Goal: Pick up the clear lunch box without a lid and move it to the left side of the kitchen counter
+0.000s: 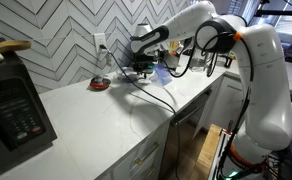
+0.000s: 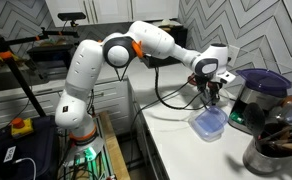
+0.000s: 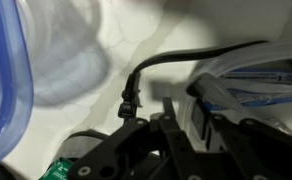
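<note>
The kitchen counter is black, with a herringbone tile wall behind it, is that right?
Not quite. The kitchen counter is white, not black, as both exterior views show. The herringbone tile wall does stand behind it.

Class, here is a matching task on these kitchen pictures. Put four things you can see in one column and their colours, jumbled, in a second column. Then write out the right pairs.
Things
1. microwave
2. small dish
3. plastic tub on the counter
4. robot arm

Colours
A. see-through with a blue tint
B. white
C. black
D. red

Pairs: 1-C, 2-D, 3-A, 4-B
</note>
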Available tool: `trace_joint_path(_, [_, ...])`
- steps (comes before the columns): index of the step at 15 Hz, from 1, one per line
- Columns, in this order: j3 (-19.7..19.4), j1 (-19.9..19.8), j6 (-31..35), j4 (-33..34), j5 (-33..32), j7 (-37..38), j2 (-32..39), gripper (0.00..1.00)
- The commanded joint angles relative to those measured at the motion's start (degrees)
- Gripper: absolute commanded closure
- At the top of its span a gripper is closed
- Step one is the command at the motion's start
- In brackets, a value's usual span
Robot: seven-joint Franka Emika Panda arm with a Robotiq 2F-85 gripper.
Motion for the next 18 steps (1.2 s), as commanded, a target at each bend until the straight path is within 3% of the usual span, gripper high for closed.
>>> trace_joint_path(1, [-0.1, 0.7, -0.5, -0.4, 2.4, -1.7, -1.7, 1.0])
trace_joint_path(4, [0.2, 1.7, -2.7, -2.1, 2.0, -2.8, -6.4, 0.98])
trace_joint_path(8, [-0.6, 2.7, -12.7, -5.2, -1.7, -7.0, -16.4, 0.98])
trace_joint_path(12, [-2.4, 3.3, -23.8, -8.1, -12.9, -4.5, -26.3, 0.98])
trace_joint_path(14, [-1.4, 2.4, -26.0, -10.2, -11.3, -9.6, -30.9, 0.98])
trace_joint_path(18, [0.8, 3.7, -24.6, -15.5, -1.4, -18.7, -36.1, 0.98])
